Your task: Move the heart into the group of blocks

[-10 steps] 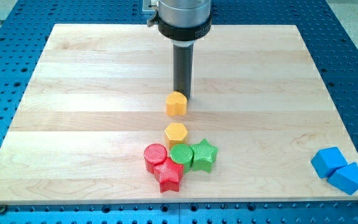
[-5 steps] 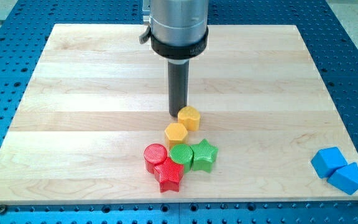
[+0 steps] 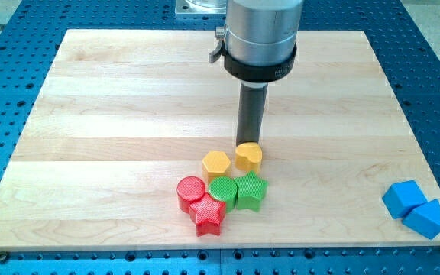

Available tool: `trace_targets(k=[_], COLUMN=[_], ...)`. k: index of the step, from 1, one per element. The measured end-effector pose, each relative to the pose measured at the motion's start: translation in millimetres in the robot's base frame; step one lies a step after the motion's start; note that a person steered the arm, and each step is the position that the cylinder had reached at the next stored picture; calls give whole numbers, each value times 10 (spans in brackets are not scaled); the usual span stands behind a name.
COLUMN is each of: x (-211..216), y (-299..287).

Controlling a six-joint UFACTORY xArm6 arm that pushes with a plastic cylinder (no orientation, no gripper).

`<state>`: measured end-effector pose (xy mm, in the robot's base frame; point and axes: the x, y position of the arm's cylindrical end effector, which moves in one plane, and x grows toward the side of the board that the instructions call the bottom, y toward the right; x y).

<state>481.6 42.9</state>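
Note:
The yellow heart (image 3: 248, 157) lies just right of the yellow hexagon (image 3: 216, 164) and just above the green star (image 3: 250, 191), touching or nearly touching both. Below them sit the green cylinder (image 3: 222, 189), the red cylinder (image 3: 191, 191) and the red star (image 3: 207, 215), packed together near the board's bottom middle. My tip (image 3: 248, 142) stands right behind the heart, at its upper edge, touching it or nearly so.
Two blue blocks, a cube (image 3: 403, 198) and a wedge-like one (image 3: 425, 219), sit together at the board's bottom right corner. The wooden board (image 3: 113, 114) lies on a blue perforated table.
My tip has moved down and to the right. The yellow heart has slid with it, from above the hexagon to its right side, next to the green star.

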Motion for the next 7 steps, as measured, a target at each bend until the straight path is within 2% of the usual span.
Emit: trace_targets(k=[3, 7], x=[35, 117], y=[131, -111])
